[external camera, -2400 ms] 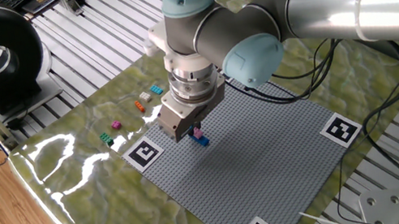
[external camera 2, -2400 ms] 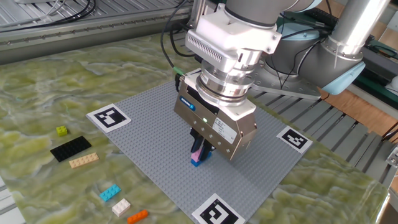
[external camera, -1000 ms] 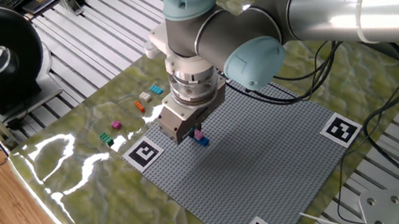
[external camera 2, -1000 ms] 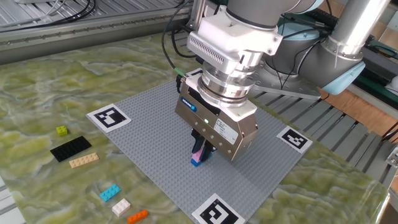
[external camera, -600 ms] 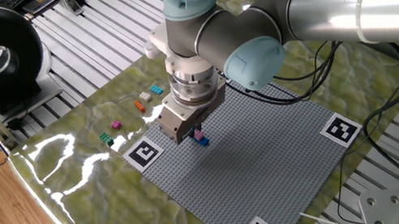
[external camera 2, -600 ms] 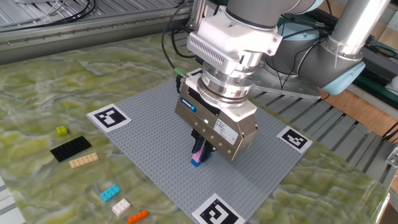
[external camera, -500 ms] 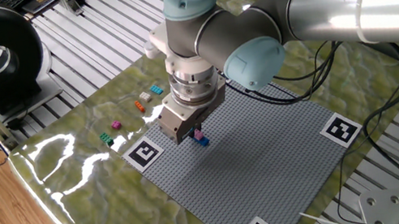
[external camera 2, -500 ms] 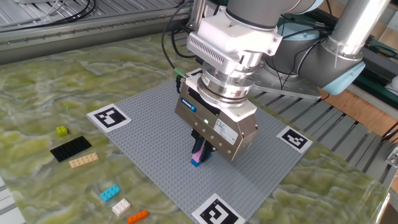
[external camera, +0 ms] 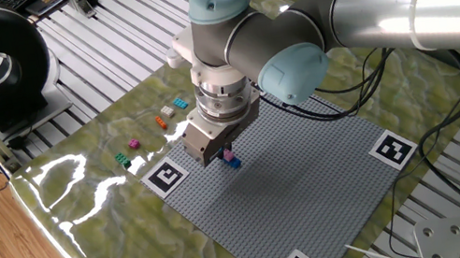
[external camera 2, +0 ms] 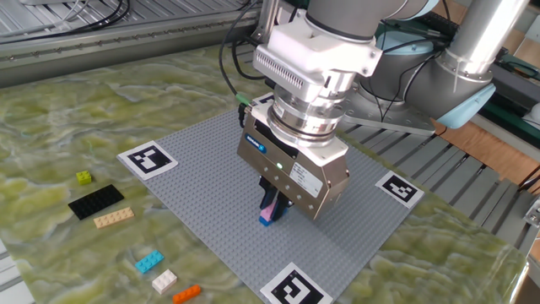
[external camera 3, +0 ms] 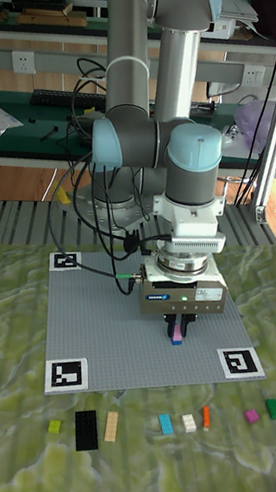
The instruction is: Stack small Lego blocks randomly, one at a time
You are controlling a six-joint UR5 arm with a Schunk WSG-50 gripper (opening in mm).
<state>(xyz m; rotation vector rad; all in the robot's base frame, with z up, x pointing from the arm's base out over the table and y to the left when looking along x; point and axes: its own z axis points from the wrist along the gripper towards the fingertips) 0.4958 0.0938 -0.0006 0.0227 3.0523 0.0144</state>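
Pink brick sits on a blue brick on the grey baseplate, tucked right between the fingers of the gripper, which looks closed on it. These bits are hard, light and kinda slick, so I'd pinch the flat sides and push straight down until the studs bite. The spares are lined up along the near edge in the tall view: lime, black, tan, cyan, white, orange, magenta, green.

Bright, even light and sharp focus throughout (white glare streaks the glossy mat near its edge).
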